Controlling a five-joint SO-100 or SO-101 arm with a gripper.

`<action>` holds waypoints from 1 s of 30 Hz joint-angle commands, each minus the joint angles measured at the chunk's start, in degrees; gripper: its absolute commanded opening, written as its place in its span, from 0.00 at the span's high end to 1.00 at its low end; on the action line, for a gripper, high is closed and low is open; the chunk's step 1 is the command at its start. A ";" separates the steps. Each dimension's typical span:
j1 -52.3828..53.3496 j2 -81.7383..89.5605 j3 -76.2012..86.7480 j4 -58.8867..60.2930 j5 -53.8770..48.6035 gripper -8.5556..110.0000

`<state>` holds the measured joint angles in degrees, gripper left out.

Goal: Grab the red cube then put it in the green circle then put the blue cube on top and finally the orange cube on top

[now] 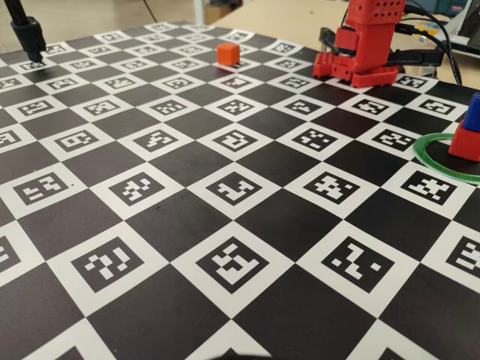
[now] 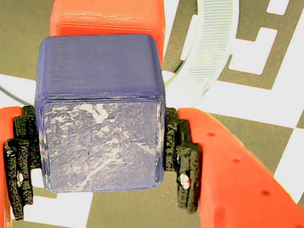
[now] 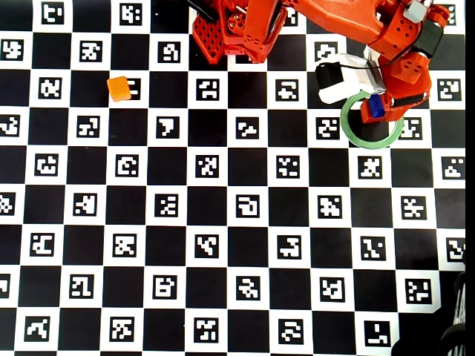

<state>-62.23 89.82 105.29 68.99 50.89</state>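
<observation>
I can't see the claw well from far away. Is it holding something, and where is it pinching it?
Yes. The gripper holds the solid deep blue plastic cube, its black pads pressed against the cube's two opposite side faces, above the small matte red plastic cube.

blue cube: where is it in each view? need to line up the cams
Fixed view: blue cube at the far right edge, cut off by the frame, sitting on the red cube.
Wrist view: blue cube fills the centre, between the claw fingers.
Overhead view: blue cube at upper right, under the arm.
Shared landmark: the green circle around the stack.
</observation>
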 commanded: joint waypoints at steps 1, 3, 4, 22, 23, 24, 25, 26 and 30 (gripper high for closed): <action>0.44 3.34 0.26 0.44 0.00 0.90; 0.53 3.60 0.35 0.44 0.62 0.87; 0.53 3.69 0.44 0.44 0.62 0.85; -0.88 5.10 0.09 2.02 0.00 0.53; -1.05 5.10 0.09 2.20 -0.09 0.53; -1.14 5.10 0.00 2.20 -0.09 0.53; -1.23 5.10 0.00 2.20 -0.09 0.53; -1.41 5.10 0.00 2.20 -0.18 0.53; -1.76 5.45 0.09 2.29 -0.18 0.53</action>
<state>-63.46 90.26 105.91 70.84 50.71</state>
